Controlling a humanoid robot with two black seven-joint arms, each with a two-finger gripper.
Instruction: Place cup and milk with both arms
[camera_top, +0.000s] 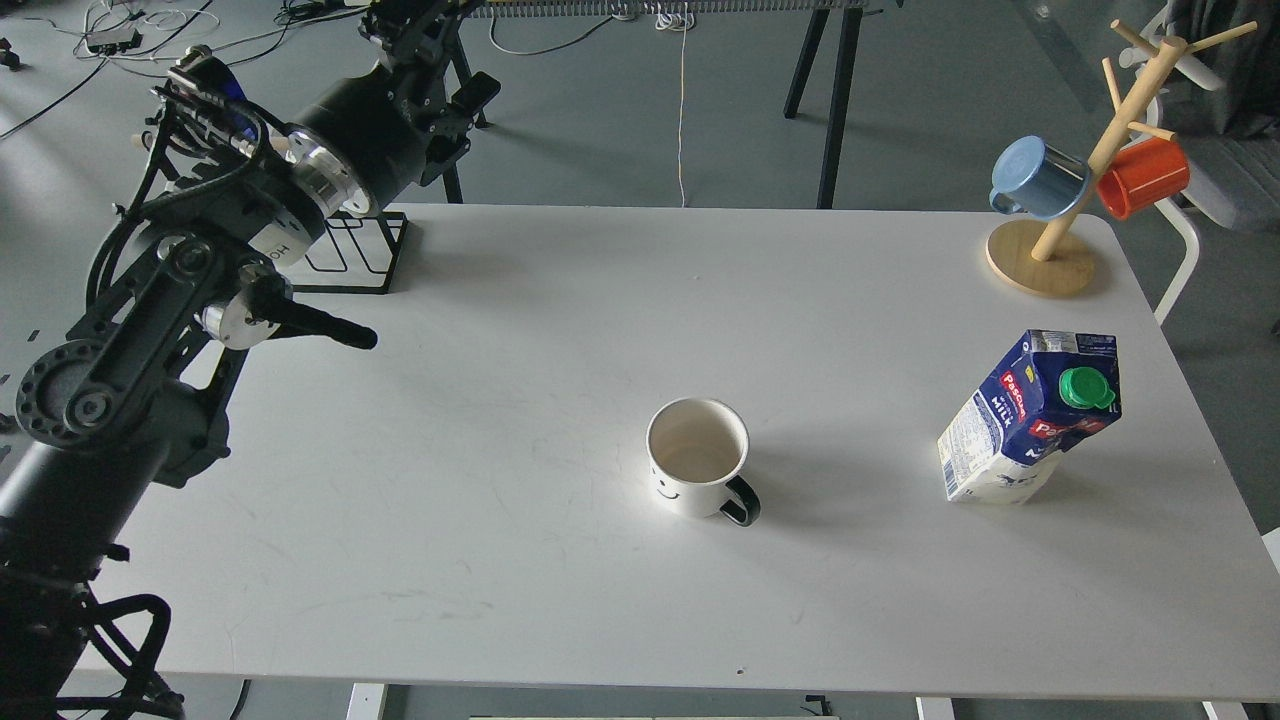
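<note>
White smiley mug (697, 457) stands mid-table; blue-white milk carton (1032, 418) right; wooden mug tree (1050, 250) far right. Left gripper (425, 40) jaws open.

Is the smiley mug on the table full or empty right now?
Empty. The mug stands upright, mouth open to the camera, and its bare beige inside shows down to the bottom with no liquid.

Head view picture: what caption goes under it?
Smiley cup and milk carton stand apart on the white table; left gripper raised, far off.
</note>
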